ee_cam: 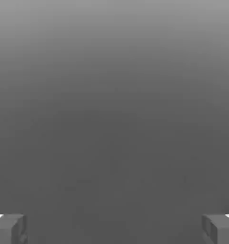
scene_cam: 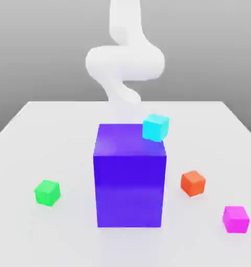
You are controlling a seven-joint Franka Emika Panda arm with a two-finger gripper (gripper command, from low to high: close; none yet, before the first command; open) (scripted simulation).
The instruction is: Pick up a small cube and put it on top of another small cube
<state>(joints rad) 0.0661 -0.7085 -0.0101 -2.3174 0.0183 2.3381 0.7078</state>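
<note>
claw (ee_cam: 114,229) wide open, nothing held. magenta cube (scene_cam: 236,219) on the table (scene_cam: 200,120), front corner at the exterior view's right. travel high past the blue block (scene_cam: 129,182), square to cube faces, descend straight.

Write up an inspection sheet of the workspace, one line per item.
Surface: pale table, no marks seen.
Job's things: magenta cube on the table, toward the exterior view's right; orange cube and green cube also on it; cyan cube at the blue block's top edge, contact unclear.
Clutter: large blue block, amid the cubes.
Gripper: open, nothing between its fingers.
Cables: nothing seen.
Surroundings: plain grey backdrop.
</note>
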